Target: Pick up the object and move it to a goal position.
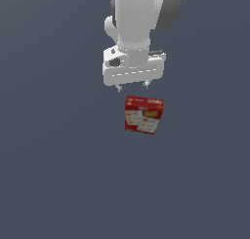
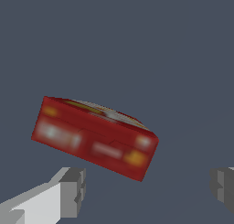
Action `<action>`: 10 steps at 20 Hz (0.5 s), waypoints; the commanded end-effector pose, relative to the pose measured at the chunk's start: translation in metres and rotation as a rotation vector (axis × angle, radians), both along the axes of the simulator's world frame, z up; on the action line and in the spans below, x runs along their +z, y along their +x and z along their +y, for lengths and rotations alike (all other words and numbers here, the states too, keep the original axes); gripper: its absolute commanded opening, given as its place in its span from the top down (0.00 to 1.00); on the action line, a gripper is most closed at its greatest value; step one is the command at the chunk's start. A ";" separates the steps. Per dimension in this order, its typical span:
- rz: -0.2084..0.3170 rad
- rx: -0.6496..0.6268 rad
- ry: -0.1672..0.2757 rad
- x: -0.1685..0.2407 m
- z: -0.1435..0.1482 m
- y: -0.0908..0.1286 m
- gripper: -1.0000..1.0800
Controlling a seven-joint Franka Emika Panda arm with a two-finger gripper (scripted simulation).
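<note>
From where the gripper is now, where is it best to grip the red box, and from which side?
Probably from above, across the two narrow sides of the red box. It lies flat on the floor, printed face up, and looks narrower than the open gripper. The box sits skewed to the fingers, so turn the wrist first until the pads face those sides.

We see a glossy white arm point(image 1: 133, 13) with a dark grey joint cap, a broad white gripper point(image 1: 132, 88), and blocky grey fingertips point(image 2: 73, 191) on white fingers.
</note>
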State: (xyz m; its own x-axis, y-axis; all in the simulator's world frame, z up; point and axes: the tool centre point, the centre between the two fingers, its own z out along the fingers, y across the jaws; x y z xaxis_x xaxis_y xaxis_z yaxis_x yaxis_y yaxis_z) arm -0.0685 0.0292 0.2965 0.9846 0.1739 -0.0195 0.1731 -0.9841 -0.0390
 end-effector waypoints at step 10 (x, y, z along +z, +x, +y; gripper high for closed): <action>-0.015 0.322 -0.004 -0.015 0.014 -0.001 0.04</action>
